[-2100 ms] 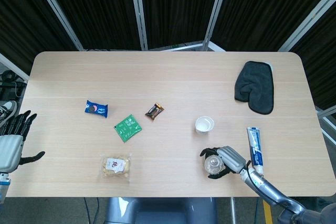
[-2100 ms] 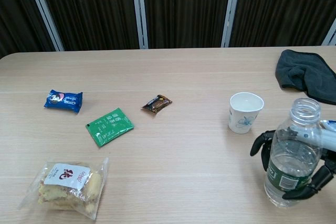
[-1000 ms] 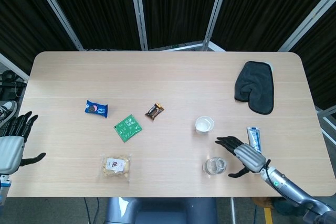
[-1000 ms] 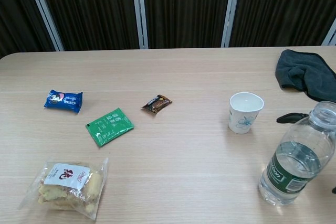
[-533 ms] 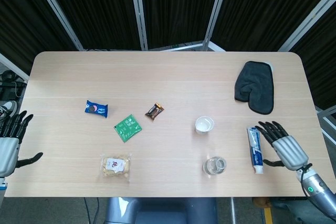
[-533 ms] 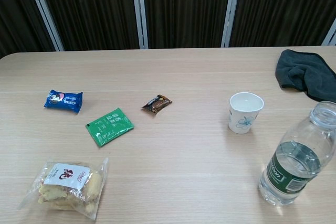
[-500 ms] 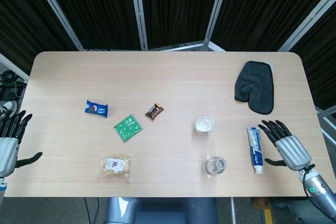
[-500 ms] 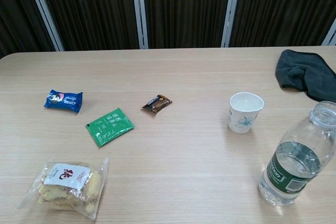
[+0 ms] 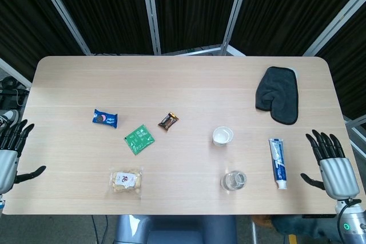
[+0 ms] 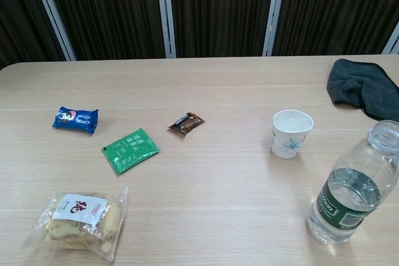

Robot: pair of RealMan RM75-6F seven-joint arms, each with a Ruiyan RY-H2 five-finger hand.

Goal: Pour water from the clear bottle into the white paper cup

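Note:
The clear bottle (image 9: 234,180) stands upright and uncapped near the table's front edge, part full of water; in the chest view the bottle (image 10: 352,186) has a green label. The white paper cup (image 9: 223,136) stands upright just beyond it, and the cup (image 10: 291,133) shows a small flower print. My right hand (image 9: 334,168) hovers open, fingers spread, at the table's right edge, well clear of the bottle. My left hand (image 9: 8,156) is open off the table's left edge. Neither hand shows in the chest view.
A toothpaste tube (image 9: 277,162) lies right of the bottle. A dark cloth (image 9: 278,94) lies at the back right. A blue snack pack (image 9: 105,118), green sachet (image 9: 139,139), brown candy (image 9: 168,120) and a bag of biscuits (image 9: 126,181) lie on the left half.
My right hand let go of the bottle and drew back to the right, past the toothpaste tube to the table's edge. The bottle stays standing. The left hand barely moved.

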